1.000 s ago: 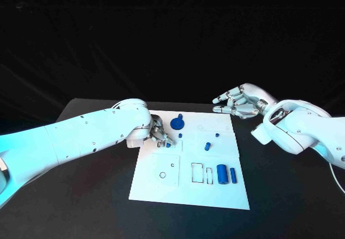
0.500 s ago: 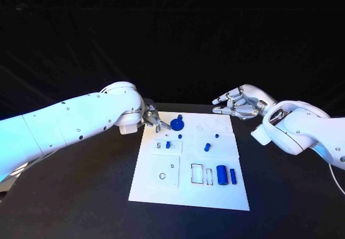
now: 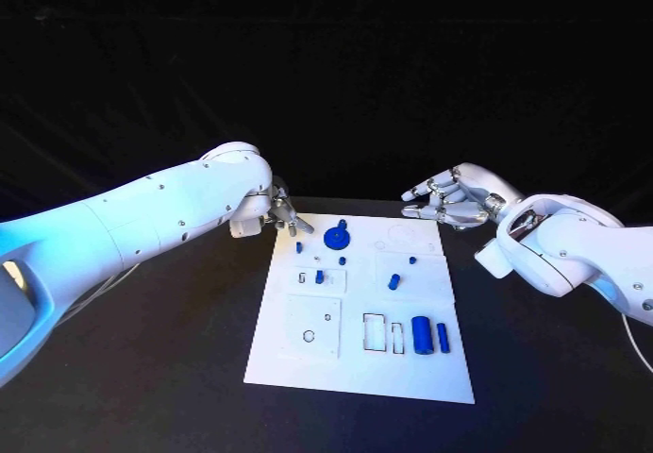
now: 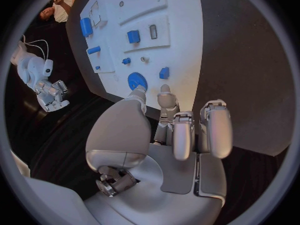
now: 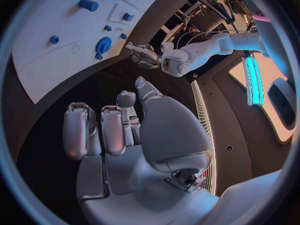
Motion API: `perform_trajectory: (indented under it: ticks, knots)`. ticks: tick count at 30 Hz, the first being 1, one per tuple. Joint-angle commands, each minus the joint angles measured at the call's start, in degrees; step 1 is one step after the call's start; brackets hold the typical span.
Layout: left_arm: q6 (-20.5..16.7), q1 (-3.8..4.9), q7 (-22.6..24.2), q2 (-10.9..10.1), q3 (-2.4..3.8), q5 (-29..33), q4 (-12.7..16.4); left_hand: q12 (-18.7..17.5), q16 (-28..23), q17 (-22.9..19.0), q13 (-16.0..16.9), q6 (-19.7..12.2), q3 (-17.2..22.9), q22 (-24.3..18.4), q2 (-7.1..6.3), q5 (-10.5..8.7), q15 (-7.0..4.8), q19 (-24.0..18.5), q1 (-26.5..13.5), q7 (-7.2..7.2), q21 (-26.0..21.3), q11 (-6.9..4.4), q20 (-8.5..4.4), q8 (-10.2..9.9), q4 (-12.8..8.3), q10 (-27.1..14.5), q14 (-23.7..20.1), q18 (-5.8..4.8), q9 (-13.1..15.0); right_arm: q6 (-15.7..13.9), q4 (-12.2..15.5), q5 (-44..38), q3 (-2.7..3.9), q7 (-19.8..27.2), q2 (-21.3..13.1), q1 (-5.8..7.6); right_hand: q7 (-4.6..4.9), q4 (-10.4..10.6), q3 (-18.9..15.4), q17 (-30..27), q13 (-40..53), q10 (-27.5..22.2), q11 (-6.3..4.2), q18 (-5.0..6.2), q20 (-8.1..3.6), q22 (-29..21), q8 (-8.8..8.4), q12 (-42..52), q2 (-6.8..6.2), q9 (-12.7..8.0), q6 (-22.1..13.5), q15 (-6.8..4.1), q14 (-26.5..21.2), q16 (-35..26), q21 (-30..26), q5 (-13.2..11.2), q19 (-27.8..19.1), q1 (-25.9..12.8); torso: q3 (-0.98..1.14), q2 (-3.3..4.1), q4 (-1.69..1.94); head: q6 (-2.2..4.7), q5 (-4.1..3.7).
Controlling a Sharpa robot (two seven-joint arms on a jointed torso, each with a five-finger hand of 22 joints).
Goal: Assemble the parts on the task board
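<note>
- Head view: I saw my left hand hovering off the far left corner of the task board, fingers loosely apart and holding nothing. My right hand hung beyond the far right corner, fingers curled inward around nothing I could see. The blue gear sat near the far edge, small pegs stood mid-board, and two blue cylinders lay beside the near right recesses.
- Left wrist view: my left hand was empty, its fingertips above the board's edge, just beside the gear and a small blue block.
- Right wrist view: my right hand was half-clenched and empty, with the gear well apart from it.
- My judgement: the left hand was between picks. To do it well, I'd choose one loose part, come down straight above it, and pinch it square so it seats without tilting.
</note>
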Motion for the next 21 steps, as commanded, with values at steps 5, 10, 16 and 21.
perform_trajectory:
  ticks: [5, 10, 16, 21]
  knots:
    - [4.23, -0.67, 2.80, 2.36, -0.30, -0.61, -4.93, 0.83, 0.14, 15.08, 0.86, 1.26, -0.43, 6.40, -0.17, -0.22, 0.17, 2.66, 0.51, -0.16, 0.19, -0.24, 0.40, 0.64, 0.27, 0.46, 6.02, 0.09, -0.26, 0.59, -0.14, 0.12, -0.02, 0.63, 0.27, -0.09, 0.21, 0.29, -0.27, 0.00, -0.05, -0.07, 0.10, 0.40, 0.16, 0.02, 0.28, -0.17, 0.21, -0.07, -0.02, 0.22, 2.45, -0.30, -0.32, 0.31, -0.35, -0.36, -0.10, 0.35, -0.21, 0.18, 0.22]
    - [5.20, -1.02, 2.70, 3.25, -0.49, -0.69, -6.50, 1.50, 0.14, 15.08, 1.44, 1.75, -0.70, 6.69, -0.10, -0.65, 0.05, 2.78, 0.49, -0.35, 0.44, -0.39, 0.33, 1.02, 0.30, 0.86, 6.02, 0.03, -0.33, 0.69, -0.18, 0.15, -0.02, 0.68, 0.41, -0.09, 0.21, 0.29, -0.27, 0.00, -0.05, -0.07, 0.10, 0.40, 0.16, 0.02, 0.28, -0.17, 0.21, -0.07, -0.02, 0.22, 2.45, -0.30, -0.32, 0.31, -0.35, -0.36, -0.10, 0.35, -0.31, -0.02, 0.24]
    - [5.81, -1.29, 2.81, 3.61, -0.55, -0.67, -7.10, 1.98, 0.14, 15.08, 1.85, 2.14, -0.92, 6.89, 0.00, -0.89, -0.05, 2.86, 0.43, -0.51, 0.62, -0.53, 0.25, 1.37, 0.33, 1.16, 6.02, -0.02, -0.33, 0.78, -0.23, 0.16, -0.02, 0.71, 0.48, -0.09, 0.21, 0.29, -0.27, 0.00, -0.05, -0.07, 0.10, 0.40, 0.16, 0.02, 0.28, -0.17, 0.21, -0.07, -0.02, 0.22, 2.45, -0.30, -0.32, 0.31, -0.35, -0.36, -0.06, 0.26, -0.32, -0.19, 0.16]
    - [6.26, -1.35, 2.67, 3.65, -0.57, -0.51, -7.31, 2.33, 0.14, 15.08, 2.13, 2.42, -1.02, 7.01, 0.15, -0.99, -0.13, 2.91, 0.50, -0.65, 0.72, -0.64, 0.18, 1.67, 0.29, 1.37, 6.02, -0.05, -0.28, 0.83, -0.26, 0.16, -0.02, 0.70, 0.51, -0.10, 0.21, 0.29, -0.27, 0.00, -0.05, -0.07, 0.10, 0.40, 0.16, 0.02, 0.28, -0.17, 0.21, -0.07, -0.02, 0.22, 2.45, -0.30, -0.32, 0.31, -0.35, -0.36, -0.03, 0.22, -0.22, -0.25, 0.22]
